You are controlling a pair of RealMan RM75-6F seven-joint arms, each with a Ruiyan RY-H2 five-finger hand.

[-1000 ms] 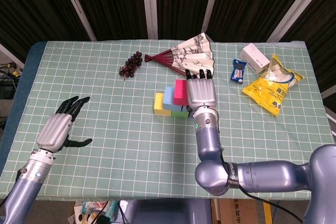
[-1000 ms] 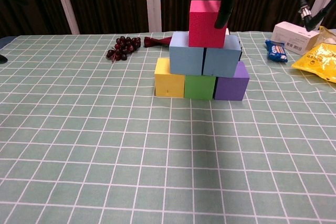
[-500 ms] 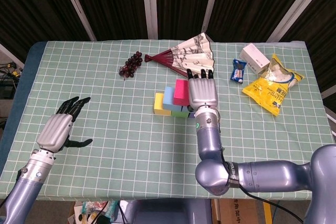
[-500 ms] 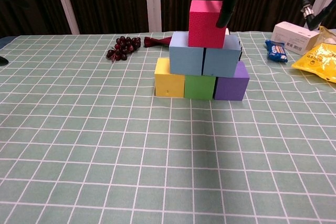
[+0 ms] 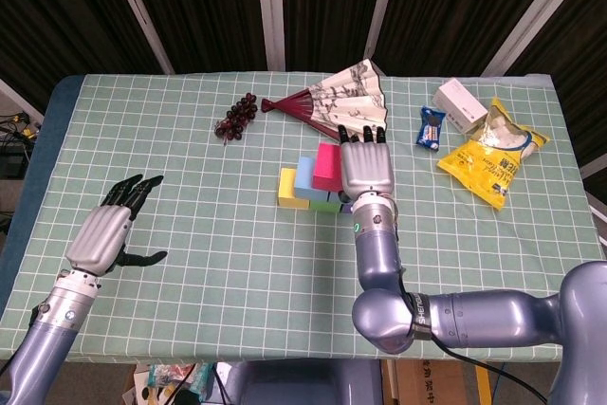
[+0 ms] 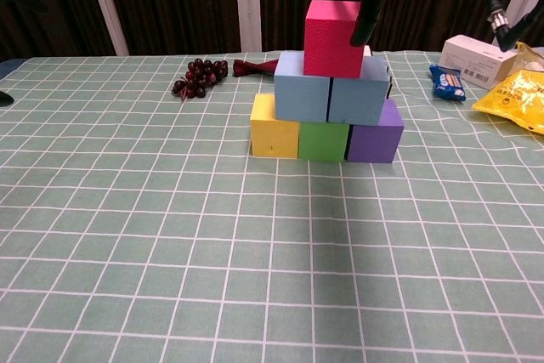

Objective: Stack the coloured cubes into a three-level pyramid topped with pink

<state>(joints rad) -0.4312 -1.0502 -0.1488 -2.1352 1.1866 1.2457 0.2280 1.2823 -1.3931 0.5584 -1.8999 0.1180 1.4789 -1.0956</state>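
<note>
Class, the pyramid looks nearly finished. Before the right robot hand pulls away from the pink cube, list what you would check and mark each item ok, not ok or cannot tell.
1. Bottom row of yellow cube, green cube and purple cube side by side: ok.
2. Two blue cubes rest on the bottom row: ok.
3. Pink cube on top: ok.
4. Right robot hand released from pink cube: cannot tell.
5. Left robot hand away from stack: ok.

- A robot test lab: dark curtain panels [image 5: 199, 7] behind on metal frame posts [image 5: 270, 7].
- Green gridded cloth [image 5: 190, 196] covers the surface; cables [image 5: 14, 125] at nine o'clock.
</note>
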